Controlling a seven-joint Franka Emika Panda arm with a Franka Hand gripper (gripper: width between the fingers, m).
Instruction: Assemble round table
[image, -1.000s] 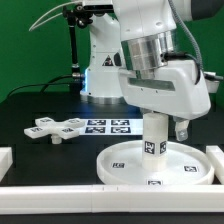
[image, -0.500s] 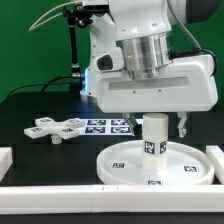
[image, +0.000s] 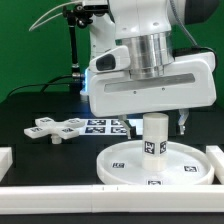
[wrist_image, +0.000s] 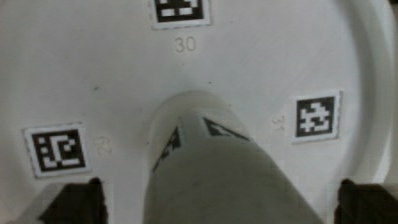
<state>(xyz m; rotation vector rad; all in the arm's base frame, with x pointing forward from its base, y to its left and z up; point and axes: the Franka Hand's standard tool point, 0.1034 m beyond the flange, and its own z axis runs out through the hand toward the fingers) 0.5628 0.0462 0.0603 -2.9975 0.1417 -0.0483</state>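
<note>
The large white rimmed disc (image: 120, 166) lies flat near the front of the black table. The short cylindrical post (image: 153, 140) stands upright on its centre, a tag on its side. My gripper (image: 152, 120) hangs straight above the post, open, its fingers astride the post's top with gaps on both sides. In the wrist view the post (wrist_image: 217, 160) rises between the dark fingertips (wrist_image: 71, 205), with the tagged disc (wrist_image: 107, 70) beneath. The flat lobed cross piece (image: 58, 128) lies on the table towards the exterior view's left, apart from the disc.
The marker board (image: 108, 125) lies behind the disc. White rails (image: 60, 190) edge the table at the front and sides. The robot's base (image: 100, 70) stands at the back.
The hand has turned about its vertical axis to stand broadside to the exterior camera. The post and disc have not moved.
</note>
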